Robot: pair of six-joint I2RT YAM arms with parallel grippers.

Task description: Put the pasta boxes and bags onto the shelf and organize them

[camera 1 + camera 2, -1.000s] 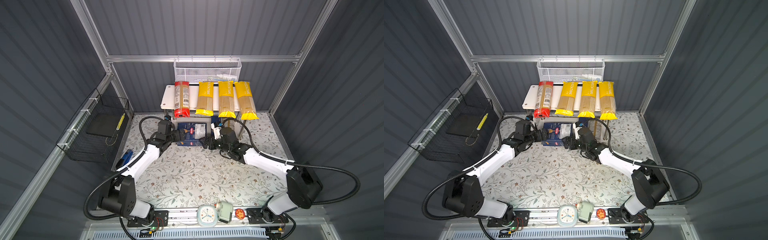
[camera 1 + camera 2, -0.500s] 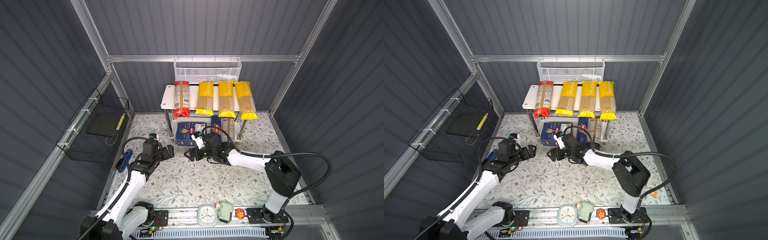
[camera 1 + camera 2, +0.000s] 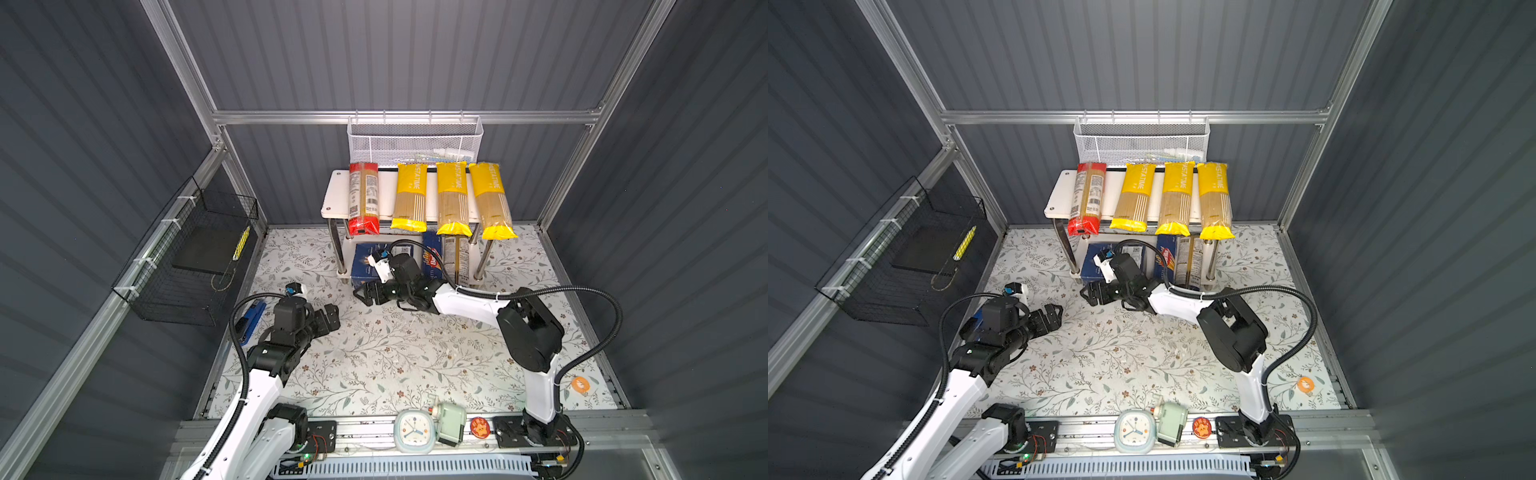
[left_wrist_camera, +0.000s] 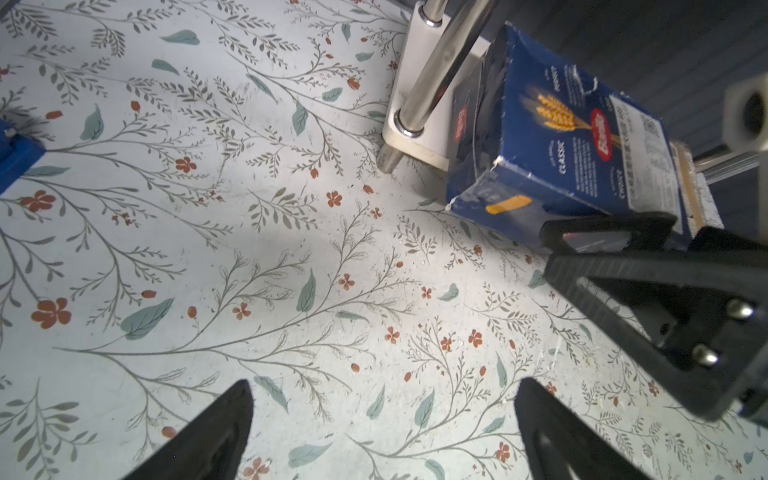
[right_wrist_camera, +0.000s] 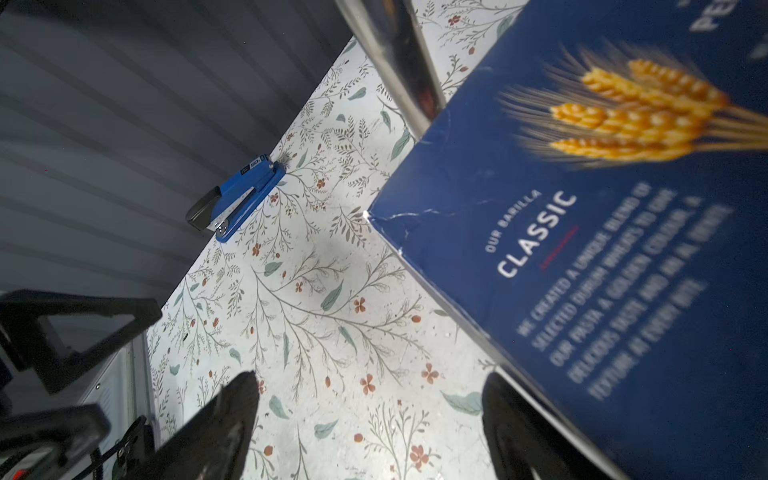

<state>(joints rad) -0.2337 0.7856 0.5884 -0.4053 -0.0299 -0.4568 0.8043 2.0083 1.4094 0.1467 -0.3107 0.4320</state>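
Both arms have pulled back from the shelf (image 3: 336,195) over the last second; earlier their jaws flanked the wide Barilla box (image 3: 362,268), which has stayed on the lower board. It lies at that board's left end, beside the front left post, with its front end jutting past the edge toward the counter (image 3: 395,357). To its right on the same board stand the long Barilla box (image 3: 432,258) and the clear bag with dark ends (image 3: 457,259). On the upper board the red-ended bag (image 3: 363,199) and three yellow bags (image 3: 411,195) lie side by side, overhanging the front. The right jaws are spread wide and empty, just in front of the wide box; contact cannot be told. The left jaws, also wide and empty, hang over the counter near a blue stapler (image 3: 251,320).
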